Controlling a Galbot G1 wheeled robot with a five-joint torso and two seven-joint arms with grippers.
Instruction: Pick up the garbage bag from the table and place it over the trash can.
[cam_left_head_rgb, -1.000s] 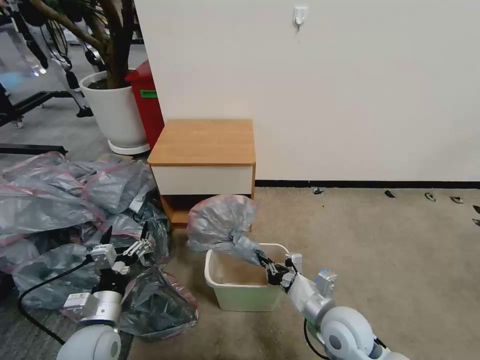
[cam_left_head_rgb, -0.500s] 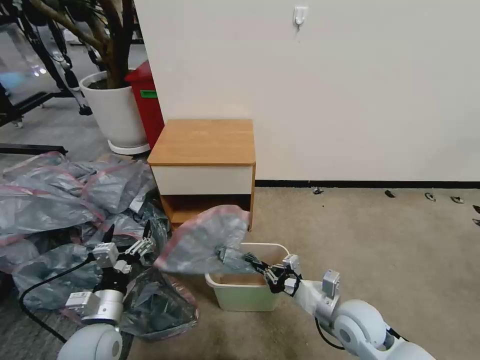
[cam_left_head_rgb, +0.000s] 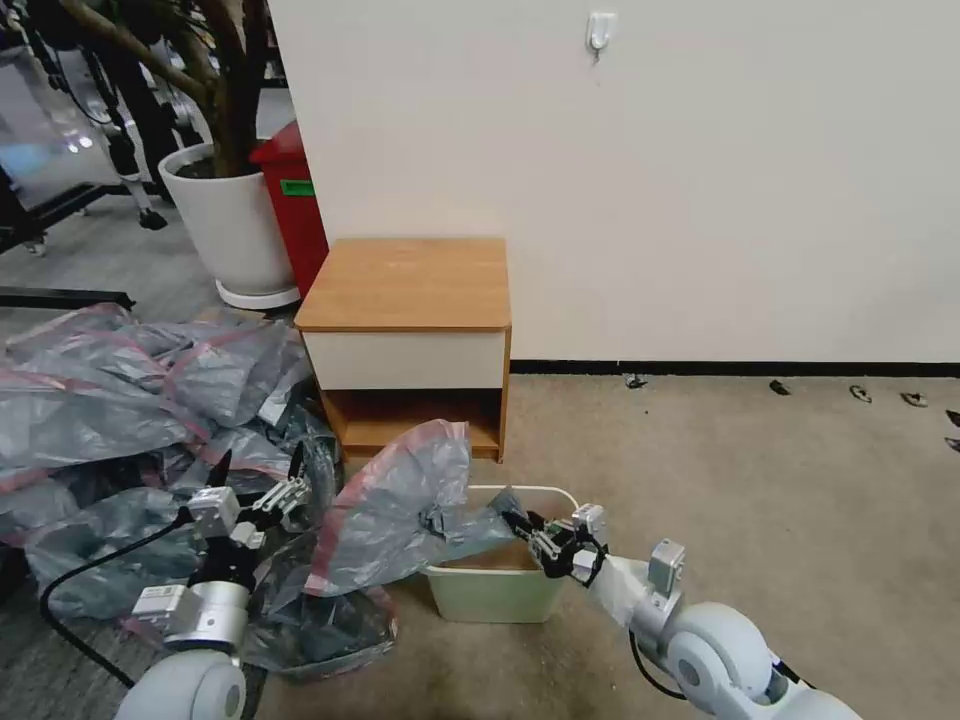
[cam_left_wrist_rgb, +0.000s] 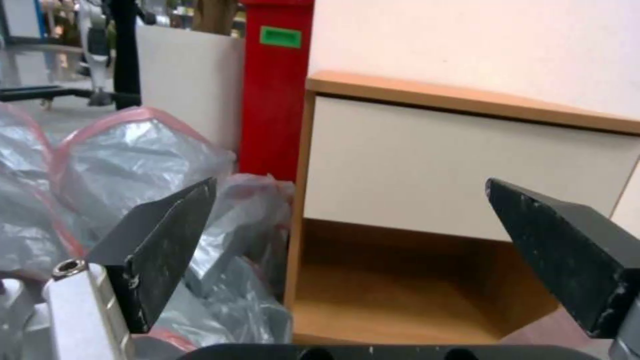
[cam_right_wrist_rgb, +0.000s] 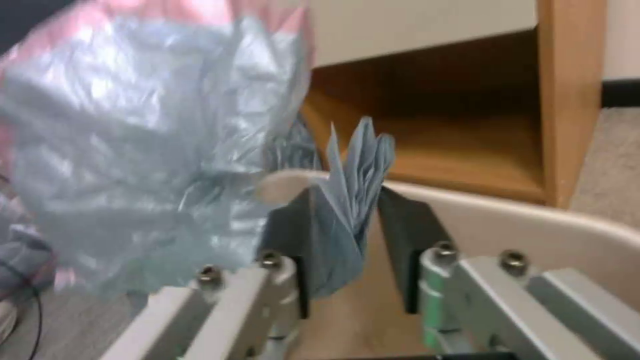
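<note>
Beige carpet underlies the trash can (cam_left_head_rgb: 490, 590), where the right claw (cam_left_head_rgb: 527, 532) releases the garbage bag (cam_left_head_rgb: 400, 510).

The desk (cam_left_head_rgb: 405, 285) stands against the wall, with the trash can (cam_left_head_rgb: 492, 592) on the floor before it. The garbage bag (cam_left_head_rgb: 395, 510) hangs over the can's left rim, spilling leftward. A heap of bags (cam_left_head_rgb: 110, 400) lies left of the desk, a plant pot (cam_left_head_rgb: 230, 225) and a tall bin (cam_left_head_rgb: 297, 205) behind it.

Right gripper (cam_left_head_rgb: 527, 530) outstretched low, jaws opening slightly; left gripper (cam_left_head_rgb: 258, 468) raised, jaws spread wide.
</note>
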